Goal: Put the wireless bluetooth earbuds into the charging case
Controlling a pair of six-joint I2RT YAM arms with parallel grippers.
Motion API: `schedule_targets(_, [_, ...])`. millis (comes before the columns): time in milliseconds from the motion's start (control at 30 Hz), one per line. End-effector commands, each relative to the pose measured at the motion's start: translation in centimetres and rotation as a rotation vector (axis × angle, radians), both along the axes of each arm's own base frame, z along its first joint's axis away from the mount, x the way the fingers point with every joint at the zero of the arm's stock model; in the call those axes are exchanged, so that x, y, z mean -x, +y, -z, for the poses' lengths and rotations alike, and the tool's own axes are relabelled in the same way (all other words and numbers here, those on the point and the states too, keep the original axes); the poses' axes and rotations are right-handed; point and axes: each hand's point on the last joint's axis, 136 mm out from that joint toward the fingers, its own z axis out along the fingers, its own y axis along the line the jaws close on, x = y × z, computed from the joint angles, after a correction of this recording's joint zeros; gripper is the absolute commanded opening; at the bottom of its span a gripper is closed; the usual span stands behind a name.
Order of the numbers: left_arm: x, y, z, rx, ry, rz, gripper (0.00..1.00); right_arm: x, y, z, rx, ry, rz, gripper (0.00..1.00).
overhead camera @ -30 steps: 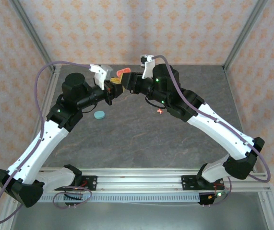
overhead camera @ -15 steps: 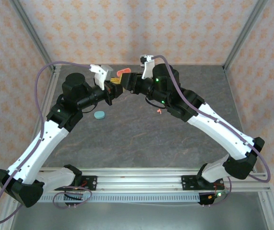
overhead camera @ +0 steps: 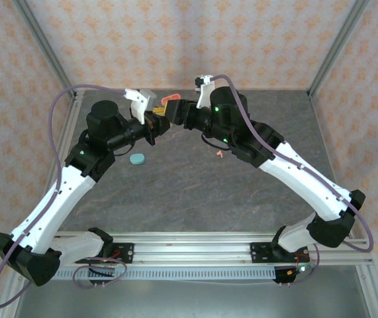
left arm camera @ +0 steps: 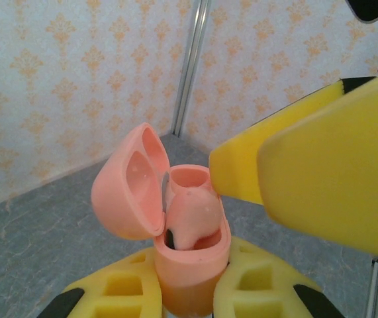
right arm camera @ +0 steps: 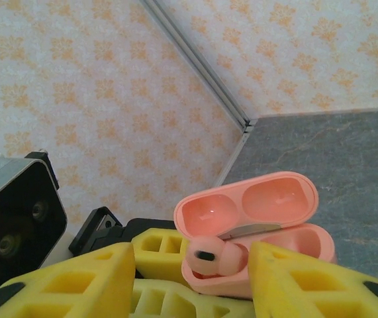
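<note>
The left pincer point(left arm camera: 190, 291) is clamped on the lower shell of the salmon-pink charging case point(left arm camera: 195, 262). It holds the case above the desk point(overhead camera: 175, 192) with the lid hinged open, and the frame edge cuts off the fingers' bases. The right pincer point(right arm camera: 194, 275) stands fingers apart just before the case, gripping nothing. One salmon-pink earbud point(left arm camera: 192, 215) sits in one well, head up, its stem hidden inside. The other well shows partly behind it. A teal oval case point(overhead camera: 137, 159) lies on the desk near the left arm. A tiny salmon speck point(overhead camera: 220, 154) beside the right arm is too small to make out.
</note>
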Motion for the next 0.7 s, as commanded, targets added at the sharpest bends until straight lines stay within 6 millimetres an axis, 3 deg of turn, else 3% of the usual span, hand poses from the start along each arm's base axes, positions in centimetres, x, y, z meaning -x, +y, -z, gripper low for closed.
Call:
schedule_targets(0, [0.2,0.0,-2.8,0.032,-0.099,0.000,0.00,-0.6,-1.0,-0.3,-0.007,0.045,0.050,0.51])
schedule_targets(233, [0.3,-0.1,-2.8,0.032,-0.100,0.007,0.00,-1.4,-2.5,-2.1,-0.053,0.078,0.083,0.51])
schedule_targets(400, [0.7,-0.2,-2.6,0.012,-0.095,0.026,0.00,-2.9,-4.8,-1.7,-0.015,0.150,0.133,0.51])
schedule_targets(533, [1.3,-0.4,-2.2,-0.021,-0.087,0.057,0.00,-4.3,-6.6,0.6,0.073,0.247,0.164,0.50])
schedule_targets(667, [2.1,-0.7,-1.8,-0.044,-0.071,0.102,0.00,-6.0,-8.9,4.8,0.169,0.411,0.207,0.50])
